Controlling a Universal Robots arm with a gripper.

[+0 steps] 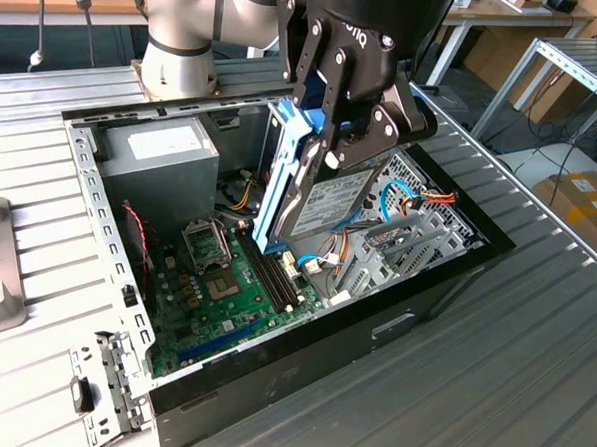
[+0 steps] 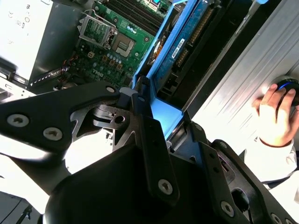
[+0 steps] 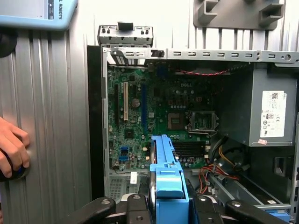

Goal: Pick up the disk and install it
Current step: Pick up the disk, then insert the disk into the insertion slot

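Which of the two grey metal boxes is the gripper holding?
The disk, the flat one edged in blue, is clamped in the gripper and tilted above the open case. The larger power supply sits in the case's corner.

Printed matter stands on four items. On the power-supply box (image 3: 243,93), a white sticker (image 3: 272,114) carries dense dark print, too fine to make out from here. On the disk (image 1: 308,224), a pale label (image 1: 332,197) carries rows of small print, likewise not legible. On the blue panel (image 3: 28,14), dark capital lettering runs near one corner. On the motherboard (image 3: 140,107), small white markings are scattered across the green surface.
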